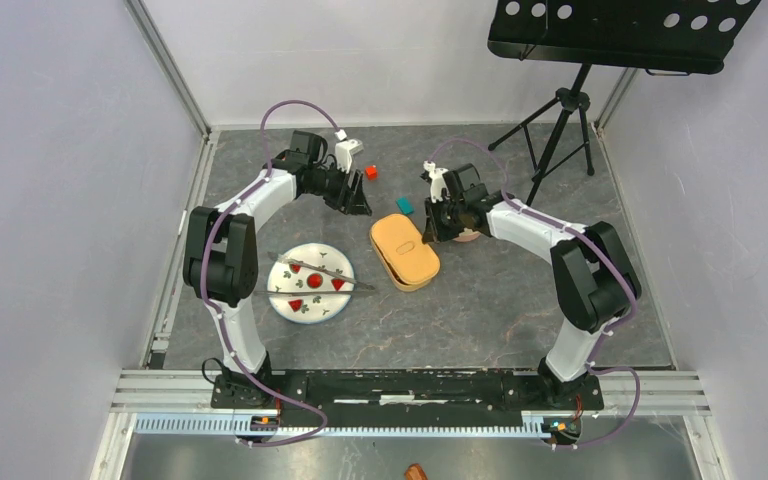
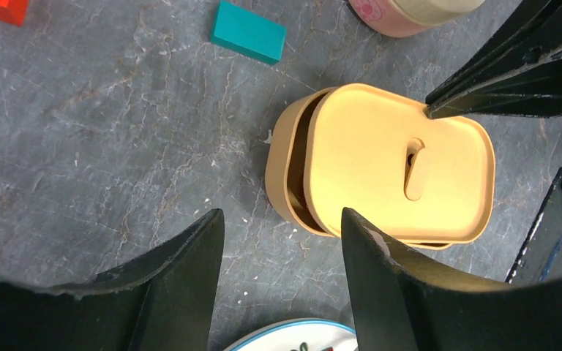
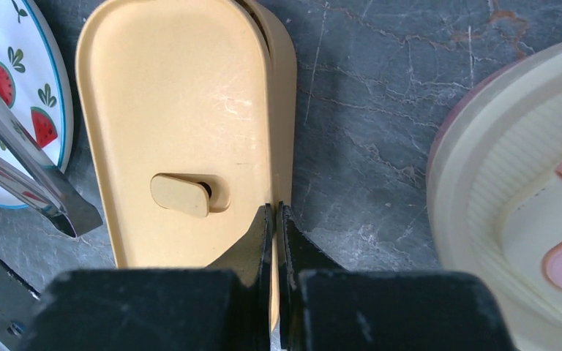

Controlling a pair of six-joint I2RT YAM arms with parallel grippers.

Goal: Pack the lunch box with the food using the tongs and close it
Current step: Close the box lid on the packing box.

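At lunch box [image 3: 183, 110] edge, R fingers [image 3: 252, 245] closed, L fingers [image 2: 179, 270] spread

— Could you see inside the lunch box [image 2: 291, 172]?
— No. Its lid [image 2: 388, 157] covered everything but a dark slit at one end.
— And the plate [image 3: 22, 44]?
— Cut by the edge in both wrist views. The tongs [image 3: 40, 175] ran off the left side too. From above, the red bits [image 1: 317, 283] on it were too small to tell food from print.
— The round pink tub [image 3: 497, 183]?
— Half out of view.

Tan lunch box [image 1: 404, 251], white watermelon-print plate [image 1: 322, 310], grey veined table [image 1: 480, 320].
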